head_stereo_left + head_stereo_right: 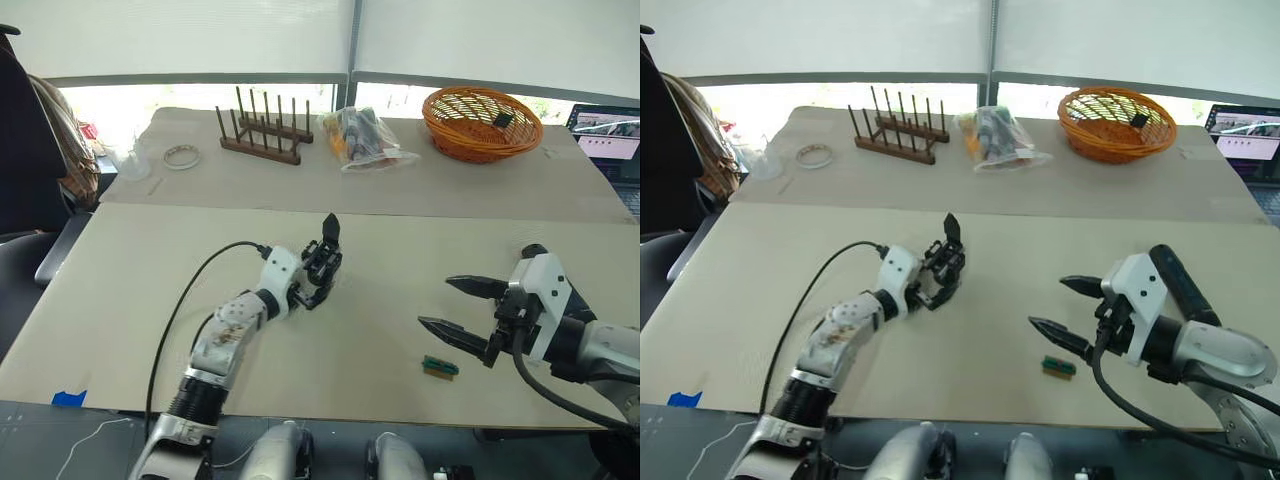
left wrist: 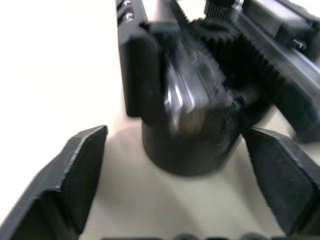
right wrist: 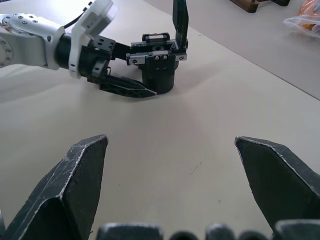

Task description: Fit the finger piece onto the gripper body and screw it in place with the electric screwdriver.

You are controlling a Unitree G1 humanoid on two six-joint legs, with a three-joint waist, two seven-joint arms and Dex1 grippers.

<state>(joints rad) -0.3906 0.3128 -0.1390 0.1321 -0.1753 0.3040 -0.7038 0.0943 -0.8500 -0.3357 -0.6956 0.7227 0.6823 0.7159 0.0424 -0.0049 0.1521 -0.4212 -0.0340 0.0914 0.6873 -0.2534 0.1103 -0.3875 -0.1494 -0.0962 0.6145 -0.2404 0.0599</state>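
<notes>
Nearest the edge of the worktop [image 1: 130,300], the small green block [image 1: 439,366] is lying just beside the right tool [image 1: 458,308], which is hanging released with its fingers spread wide and nothing between them; if that arm is sweeping in low it's probably going to knock the block off toward the edge. Further in, the left tool [image 1: 318,283] is sitting around the base of the gripper body [image 3: 157,64], jaws apart on either side and not squeezing as far as I can tell; the body is standing upright with one pointed finger [image 1: 331,229] sticking up. My worry: a lopsided close is going to tip it or skid it; I can't pick out a loose finger piece or the screwdriver. At the back, a peg rack [image 1: 262,130], a plastic bag [image 1: 362,139], a wicker basket [image 1: 481,123] and a laptop [image 1: 607,137]; no readable writing anywhere.
</notes>
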